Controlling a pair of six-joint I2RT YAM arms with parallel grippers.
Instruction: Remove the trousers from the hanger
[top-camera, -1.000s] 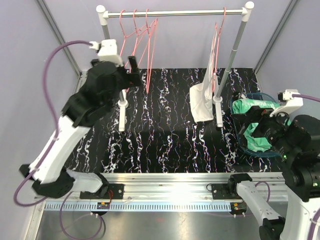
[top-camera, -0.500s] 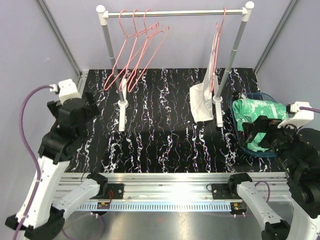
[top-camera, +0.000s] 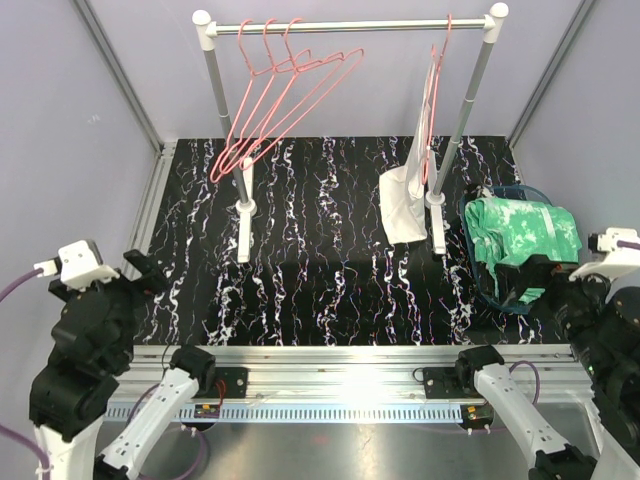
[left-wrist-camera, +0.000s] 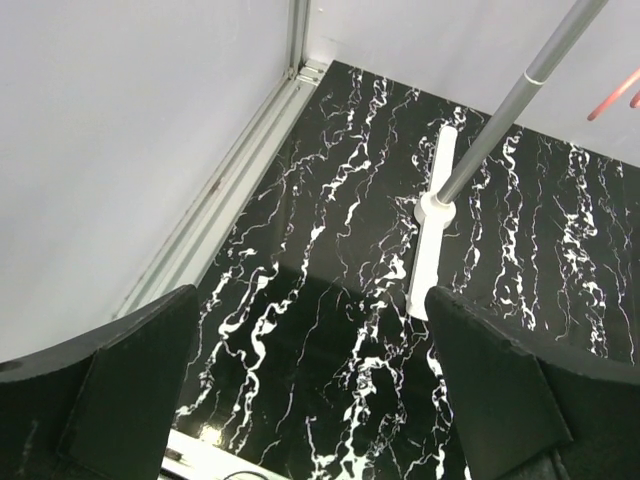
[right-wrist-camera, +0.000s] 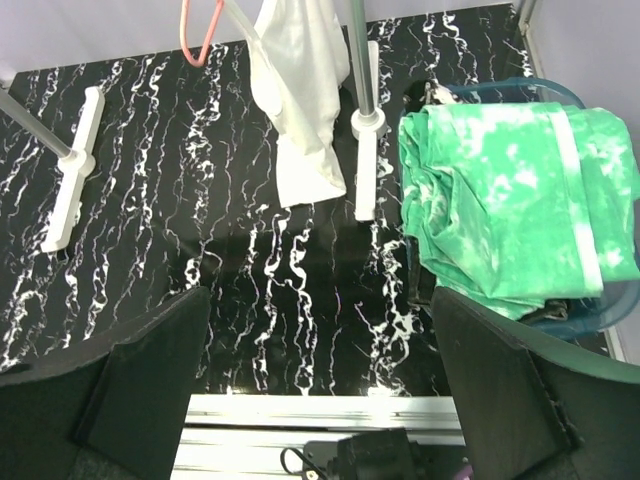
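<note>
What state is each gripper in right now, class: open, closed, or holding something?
Left gripper: open, holding nothing.
Right gripper: open, holding nothing.

**Twin black-and-white arms with purple cabling**

The left arm and right arm are built alike: bulky matte black housings around the joints, joined by smooth glossy white links, each rising from a squat black base block. A small boxy white camera module sits by each wrist, and a purple cable runs out of it; more purple cable loops low beside the bases. In the wrist views the left gripper and right gripper appear as pairs of broad, matte black fingers with flat faces and angular, wedge-like edges, without visible markings.
</note>
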